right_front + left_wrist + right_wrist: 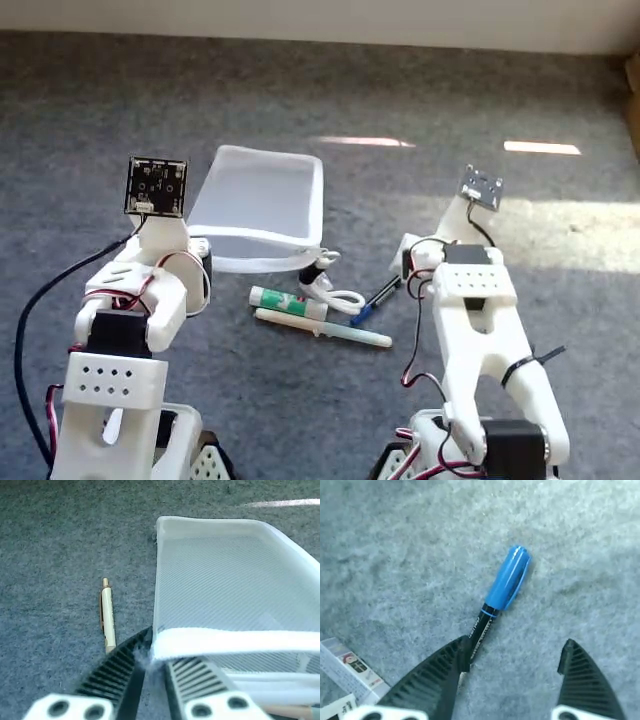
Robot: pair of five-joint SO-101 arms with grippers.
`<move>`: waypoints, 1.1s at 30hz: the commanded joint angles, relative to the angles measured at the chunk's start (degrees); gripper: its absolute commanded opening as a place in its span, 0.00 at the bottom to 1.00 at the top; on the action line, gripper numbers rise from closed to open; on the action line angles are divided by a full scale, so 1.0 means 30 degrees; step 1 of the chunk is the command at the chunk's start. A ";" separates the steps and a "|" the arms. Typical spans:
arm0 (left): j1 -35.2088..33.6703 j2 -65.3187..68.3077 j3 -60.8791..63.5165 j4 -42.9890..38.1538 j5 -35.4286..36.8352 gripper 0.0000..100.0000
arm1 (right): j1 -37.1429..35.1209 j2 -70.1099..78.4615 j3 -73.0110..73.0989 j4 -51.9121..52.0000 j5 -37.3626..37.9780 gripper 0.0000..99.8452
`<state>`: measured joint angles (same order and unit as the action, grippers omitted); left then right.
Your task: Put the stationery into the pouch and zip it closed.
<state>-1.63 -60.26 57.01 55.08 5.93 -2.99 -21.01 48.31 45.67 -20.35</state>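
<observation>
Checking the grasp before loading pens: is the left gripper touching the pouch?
Touching. In the left wrist view, the left gripper pinches the pouch at its white rim.

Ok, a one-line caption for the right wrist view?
Right gripper open over a blue-capped marker lying on grey carpet, one finger beside its black barrel.

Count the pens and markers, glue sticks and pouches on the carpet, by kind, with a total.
Pens and markers: 3, blue-capped black marker, cream ballpoint pen, slim white pen
Glue sticks: 1, white green-labelled glue stick
Pouches: 1, translucent white mesh pouch
Total: 5
</observation>
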 commanded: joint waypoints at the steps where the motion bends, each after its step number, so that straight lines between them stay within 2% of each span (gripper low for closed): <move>1: -0.0132 0.0073 -0.0103 -0.0410 0.0176 0.01 | 0.0249 0.0337 -0.1773 -0.0396 -0.0234 0.27; 4: -0.0132 0.0073 -0.0103 -0.0410 0.0176 0.01 | 0.0249 0.1040 -0.2447 -0.0396 -0.0527 0.27; 8: -0.0835 0.0073 -0.0103 -0.0440 0.0176 0.01 | 0.0454 0.2623 -0.3326 -0.0396 -0.3048 0.27; 17: -0.0952 0.0073 -0.0103 -0.0440 0.0205 0.01 | 0.0806 0.6256 -0.5553 -0.0308 -0.5568 0.27; 27: -0.0777 0.0073 -0.0103 -0.0381 0.0205 0.01 | 0.0747 0.6901 -0.5612 -0.0308 -0.5919 0.27; 33: 0.0777 0.0073 -0.0249 0.0352 0.0205 0.01 | 0.0747 0.6901 -0.5612 -0.0308 -0.5861 0.14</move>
<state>-2.77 -60.26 57.01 55.16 5.93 -0.97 0.26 34.24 45.14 -37.49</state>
